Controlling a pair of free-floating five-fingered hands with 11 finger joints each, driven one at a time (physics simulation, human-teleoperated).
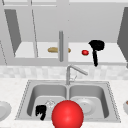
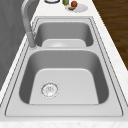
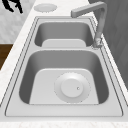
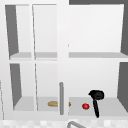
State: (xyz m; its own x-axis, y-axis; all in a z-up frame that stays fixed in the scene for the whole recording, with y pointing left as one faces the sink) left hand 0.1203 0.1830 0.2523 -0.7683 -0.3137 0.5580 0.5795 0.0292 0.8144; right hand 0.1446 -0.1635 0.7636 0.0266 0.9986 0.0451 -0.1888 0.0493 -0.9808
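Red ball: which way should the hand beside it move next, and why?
Probably a short move toward its own right: the left hand hangs just left of the red ball, near its height, with a gap between them.

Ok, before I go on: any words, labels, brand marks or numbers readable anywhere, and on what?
None: no readable text on anything.
The sink, faucet, plate, cabinet shelf, black right hand and red ball by the left hand are all unmarked.
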